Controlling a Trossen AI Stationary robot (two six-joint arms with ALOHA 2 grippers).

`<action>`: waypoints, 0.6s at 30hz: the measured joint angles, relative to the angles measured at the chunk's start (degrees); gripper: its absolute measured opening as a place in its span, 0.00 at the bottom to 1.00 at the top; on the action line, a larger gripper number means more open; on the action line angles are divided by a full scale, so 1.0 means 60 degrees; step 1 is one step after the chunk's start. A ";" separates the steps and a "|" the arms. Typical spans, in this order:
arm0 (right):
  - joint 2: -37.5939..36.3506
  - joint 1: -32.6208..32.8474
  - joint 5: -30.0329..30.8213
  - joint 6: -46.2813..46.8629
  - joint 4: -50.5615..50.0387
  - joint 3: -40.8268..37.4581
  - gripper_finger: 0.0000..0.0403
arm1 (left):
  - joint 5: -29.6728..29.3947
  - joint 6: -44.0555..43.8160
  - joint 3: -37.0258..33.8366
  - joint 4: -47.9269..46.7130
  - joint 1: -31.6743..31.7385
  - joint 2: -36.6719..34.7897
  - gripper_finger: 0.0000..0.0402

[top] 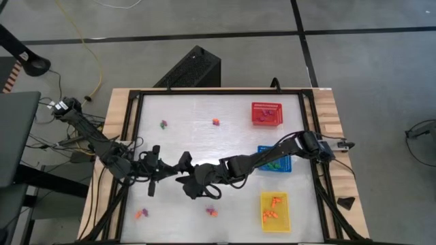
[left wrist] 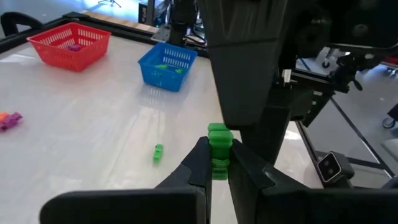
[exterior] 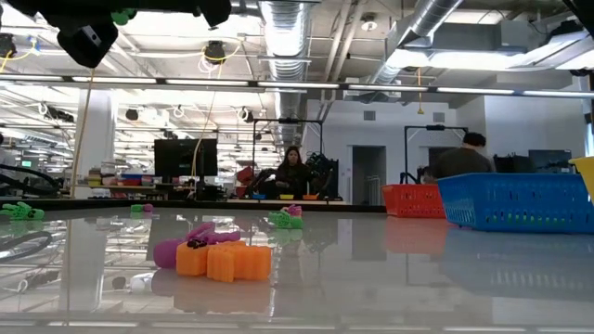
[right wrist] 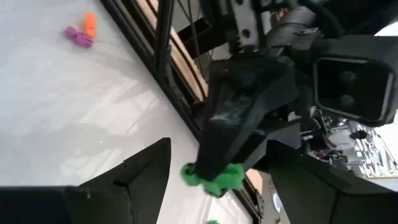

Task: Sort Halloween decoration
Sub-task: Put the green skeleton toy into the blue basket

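A small green ribbed trinket (left wrist: 218, 144) is held in the air by my left gripper (left wrist: 217, 160), which is shut on it over the middle of the table (top: 178, 167). My right gripper (right wrist: 217, 163) is open. Its two fingers stand on either side of the same trinket (right wrist: 217, 178) without touching it, facing the left gripper (top: 195, 182). The low view catches the green piece (exterior: 121, 16) high at the top edge. Other trinkets lie on the table: an orange and purple cluster (exterior: 218, 257), a green one (exterior: 288, 219) and a tiny green bit (left wrist: 158, 152). My left gripper pinches the green trinket's lower part (left wrist: 218, 167) between its two fingertips, coming from the table's left. The trinket's upper end (left wrist: 217, 132) sticks out beyond the tips. It is lifted clear of the table.
A red basket (top: 266, 113), a blue basket (top: 276, 160) and a yellow basket (top: 274, 211) line the table's right side, with trinkets inside. Loose trinkets lie at the far side (top: 163, 124) (top: 215, 122) and the near side (top: 141, 213) (top: 211, 211). People show in the room behind.
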 joint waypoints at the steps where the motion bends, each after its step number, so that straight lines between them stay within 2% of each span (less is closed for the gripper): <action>1: -0.0003 -0.0053 0.0000 -0.0002 0.0000 0.0000 0.73 | 0.0075 0.0000 0.0000 0.0029 0.0044 0.0000 0.05; 9: -0.0003 -0.0181 0.0230 -0.0002 0.0005 0.0000 0.73 | 0.0254 0.0660 0.0000 0.0955 0.0139 0.0000 0.05; 13: -0.0003 -0.0170 0.0703 -0.0014 0.0256 0.0000 0.72 | 0.0254 0.0711 0.0000 0.1016 0.0140 0.0000 0.05; 18: -0.0003 -0.0126 0.0780 -0.0128 0.0437 0.0000 0.72 | 0.0158 0.0704 0.0000 0.1028 0.0138 -0.0004 0.05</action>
